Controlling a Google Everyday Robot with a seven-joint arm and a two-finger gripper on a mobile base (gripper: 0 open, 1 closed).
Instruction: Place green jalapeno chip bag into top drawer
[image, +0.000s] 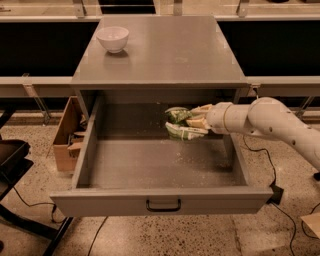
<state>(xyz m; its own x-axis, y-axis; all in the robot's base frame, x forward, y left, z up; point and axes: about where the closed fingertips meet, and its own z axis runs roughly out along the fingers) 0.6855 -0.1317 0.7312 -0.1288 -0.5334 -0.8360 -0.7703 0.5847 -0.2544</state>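
One arm reaches in level from the right, its end effector (194, 120) clamped on the bag (178, 131). The bag juts left of the fingertips, crumpled, its long axis hard to read. It hangs over the rear right of the open drawer (150, 167), seemingly clear of the floor. Straight down looks like the way to go.

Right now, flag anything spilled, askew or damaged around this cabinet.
Only small things: pale crumbs speckle the floor of the top drawer, and the green jalapeno chip bag looks crumpled where the gripper, over the drawer's back right, has its fingers shut on it. The white bowl stands upright on the cabinet top.
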